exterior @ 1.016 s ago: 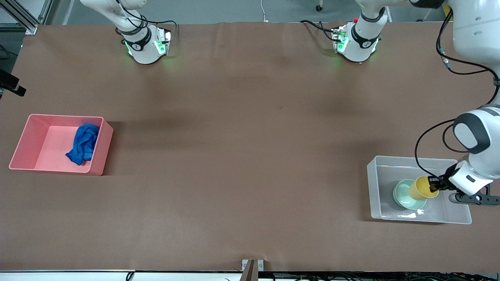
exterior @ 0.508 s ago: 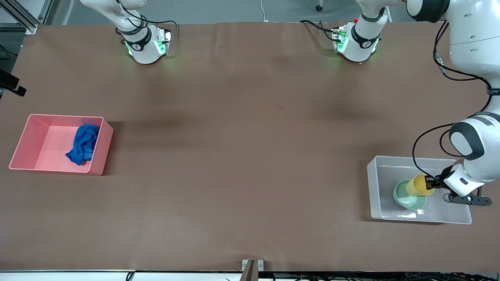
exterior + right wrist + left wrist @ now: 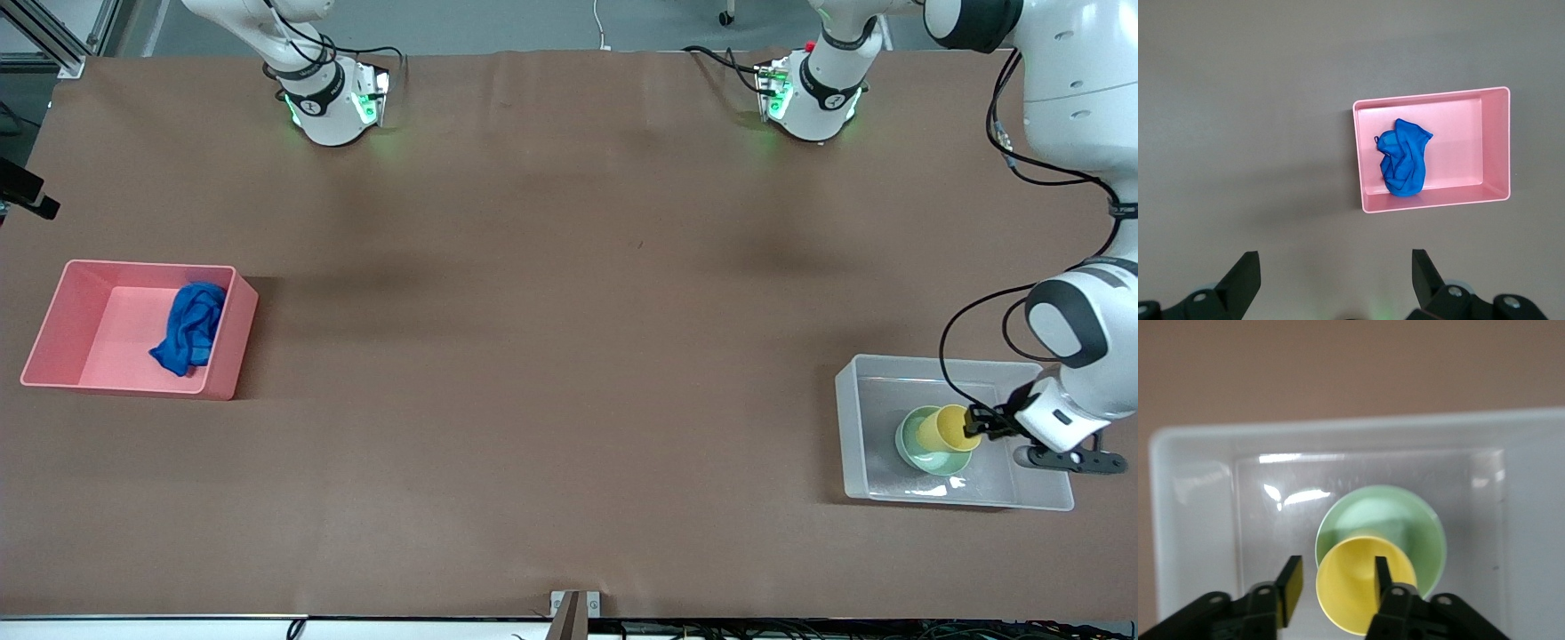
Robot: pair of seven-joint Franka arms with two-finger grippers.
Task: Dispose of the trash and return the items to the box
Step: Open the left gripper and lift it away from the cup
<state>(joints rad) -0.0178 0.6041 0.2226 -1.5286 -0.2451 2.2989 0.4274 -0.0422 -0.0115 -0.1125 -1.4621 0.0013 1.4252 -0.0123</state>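
The yellow cup (image 3: 945, 428) stands tilted in the mint-green bowl (image 3: 925, 456), which sits in the clear box (image 3: 852, 427) at the left arm's end of the table. My left gripper (image 3: 978, 421) is at the cup's rim and is open. In the left wrist view one finger (image 3: 1382, 572) is inside the cup (image 3: 1351, 593) and the other finger (image 3: 1291, 581) is outside, apart from the rim, over the clear box's floor beside the bowl (image 3: 1405, 520). The blue rag (image 3: 189, 328) lies in the pink bin (image 3: 53, 320). My right gripper (image 3: 1335, 267) is open and empty, high over the table.
The pink bin with the rag shows in the right wrist view (image 3: 1495, 143) at the right arm's end of the table. The two arm bases (image 3: 329, 102) stand along the table's edge farthest from the front camera. Brown tabletop lies between bin and box.
My left gripper has lowered with the yellow cup toward the bowl, and the cup now rests in the bowl. The right arm has not moved.
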